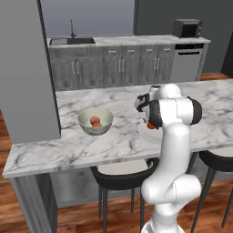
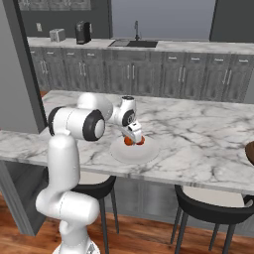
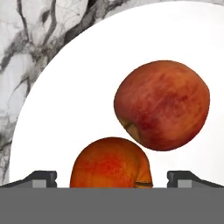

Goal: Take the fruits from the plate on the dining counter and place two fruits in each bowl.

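Two fruits remain on the plate (image 3: 52, 109) on the dining counter (image 1: 68, 145): an orange fruit (image 3: 110, 162) lying between the finger tips at the bottom of the hand view, and a redder fruit (image 3: 162, 105) just beyond it, the two looking to touch or nearly so. The gripper (image 3: 112, 177) is spread wide, its tips standing either side of the orange fruit with white plate showing in each gap, so nothing is pinched yet. In the left base view the pale bowl (image 1: 95, 121) sits well apart to the plate's left and already holds two fruits (image 1: 94, 121). At the right edge of the right base view a dark bowl (image 2: 249, 152) pokes in, and these two likely belong there. The step in hand looks like the grasp: I would centre the tips on the orange fruit's widest part, go low enough to catch below its bulge, and close gently so it does not roll into its neighbour.
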